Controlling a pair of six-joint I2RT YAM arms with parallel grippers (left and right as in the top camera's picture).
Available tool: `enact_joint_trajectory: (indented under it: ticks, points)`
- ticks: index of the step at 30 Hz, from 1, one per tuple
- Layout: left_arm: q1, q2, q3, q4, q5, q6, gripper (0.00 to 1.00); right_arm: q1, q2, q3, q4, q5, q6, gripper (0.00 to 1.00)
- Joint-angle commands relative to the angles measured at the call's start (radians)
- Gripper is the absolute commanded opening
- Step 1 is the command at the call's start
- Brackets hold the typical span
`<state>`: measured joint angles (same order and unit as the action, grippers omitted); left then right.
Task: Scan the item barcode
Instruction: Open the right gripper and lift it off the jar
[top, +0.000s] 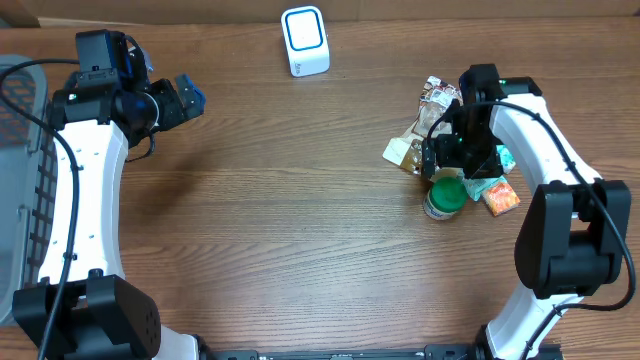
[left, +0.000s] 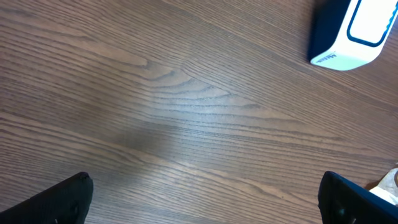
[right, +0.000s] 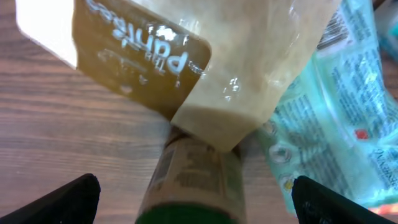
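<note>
A pile of grocery items lies at the right of the table. It holds a small jar with a green lid (top: 443, 197), a brown-and-white box (top: 400, 152), a tan pouch (top: 432, 105), a teal packet (top: 500, 158) and an orange packet (top: 501, 198). My right gripper (top: 460, 165) hangs open over the pile. In the right wrist view the jar (right: 194, 180) lies between the two spread fingertips (right: 68, 200) with a gap on each side. The white-and-blue barcode scanner (top: 305, 40) stands at the back centre. My left gripper (top: 186, 98) is open at the far left, holding nothing.
The brown box (right: 134, 53), tan pouch (right: 249, 74) and teal packet (right: 336, 106) crowd just beyond the jar. The scanner (left: 351, 31) shows at the top right of the left wrist view, above bare wood. A grey mesh basket (top: 20, 150) sits at the left edge.
</note>
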<state>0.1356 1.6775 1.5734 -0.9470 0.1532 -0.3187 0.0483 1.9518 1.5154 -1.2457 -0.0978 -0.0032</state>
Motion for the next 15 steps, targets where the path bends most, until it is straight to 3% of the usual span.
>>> enact_joint_trajectory:
  ticks: [1, 7, 15]
  points:
    - [0.002, 0.003, 0.006, 0.002, -0.006, -0.003, 1.00, 0.009, -0.096, 0.132, -0.022, -0.113, 0.007, 1.00]
    - [0.002, 0.003, 0.006, 0.002, -0.006, -0.003, 1.00, 0.068, -0.288, 0.267, -0.077, -0.185, 0.007, 1.00]
    - [0.002, 0.003, 0.006, 0.002, -0.006, -0.003, 1.00, 0.188, -0.636, 0.274, -0.210, -0.209, 0.008, 1.00]
